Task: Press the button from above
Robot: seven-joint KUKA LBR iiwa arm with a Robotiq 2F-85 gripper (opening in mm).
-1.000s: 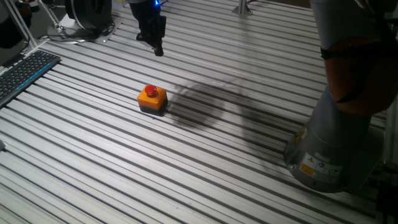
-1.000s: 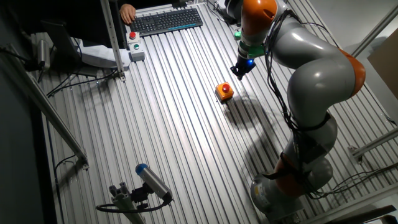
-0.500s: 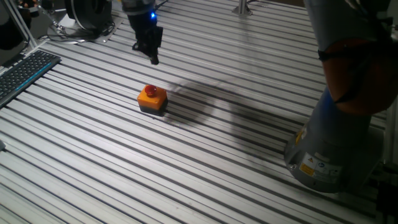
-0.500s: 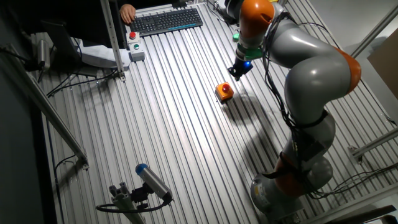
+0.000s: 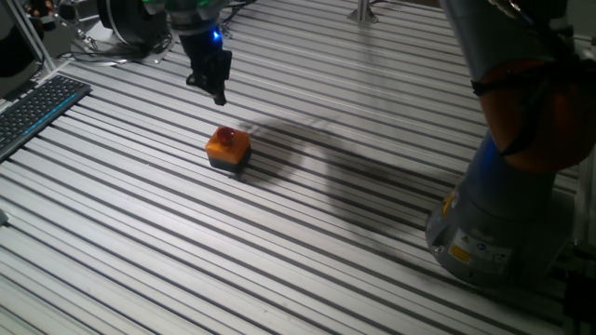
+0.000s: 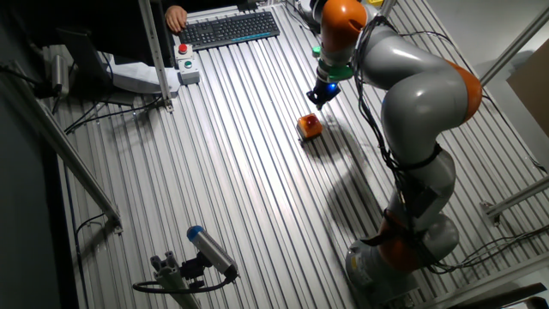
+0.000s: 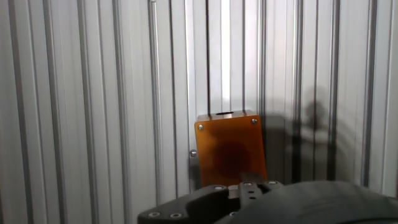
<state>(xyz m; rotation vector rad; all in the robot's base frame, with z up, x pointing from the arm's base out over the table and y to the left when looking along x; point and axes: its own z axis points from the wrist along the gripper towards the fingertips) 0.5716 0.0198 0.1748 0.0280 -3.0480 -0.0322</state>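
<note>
An orange box with a red button (image 5: 223, 138) sits on the ridged metal worktop (image 5: 307, 242), left of centre in one fixed view. The gripper (image 5: 215, 91) hangs above it, apart. Its jaws are closed. A keyboard (image 6: 232, 27) lies top centre.

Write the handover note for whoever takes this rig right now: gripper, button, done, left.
Gripper: in the air above the table, touching nothing; fingers closed.
Button: red dome on its orange box, standing on the slatted table, beside and below the gripper in both fixed views. The hand view shows the orange box low in frame, partly hidden by the hand.
Done: nothing pressed yet.
Left: centre over the dome, descend, press.
</note>
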